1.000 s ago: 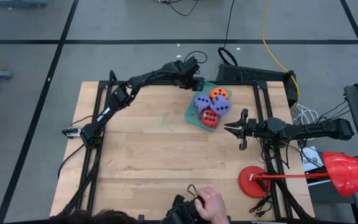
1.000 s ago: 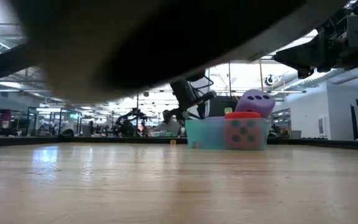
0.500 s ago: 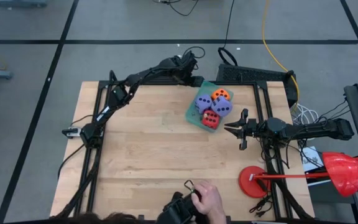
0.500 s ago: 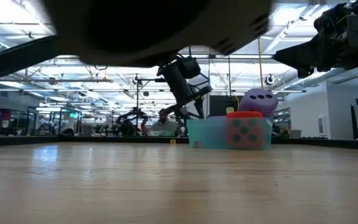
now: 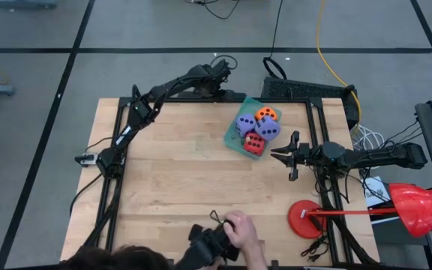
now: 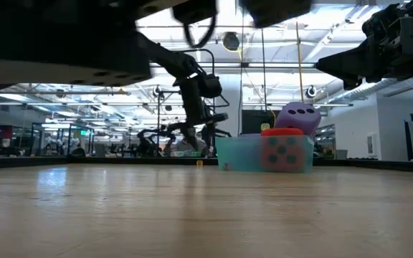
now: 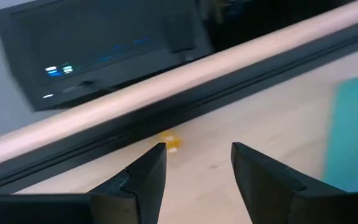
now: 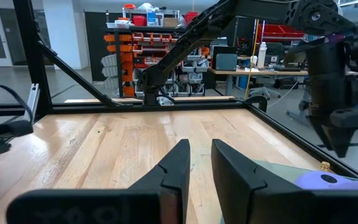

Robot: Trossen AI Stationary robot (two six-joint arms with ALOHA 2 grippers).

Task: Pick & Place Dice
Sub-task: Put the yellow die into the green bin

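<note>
Dice point(image 5: 255, 128): all four in tray point(image 5: 233, 136), far right of surface point(image 5: 178, 180). Left hand point(image 5: 220, 75): fingers apart, empty, beside tray at far edge. Right hand point(image 5: 282, 153): fingers together, parked near tray. Step: placement apparently complete; next, retract arms.

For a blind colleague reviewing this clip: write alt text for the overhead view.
Four dice, two purple, one orange, one red, sit piled in a teal tray near the wooden table's far edge. The left gripper hovers open beyond that edge, the right gripper waits shut beside the tray, and a person's hand shows at the near edge.
</note>
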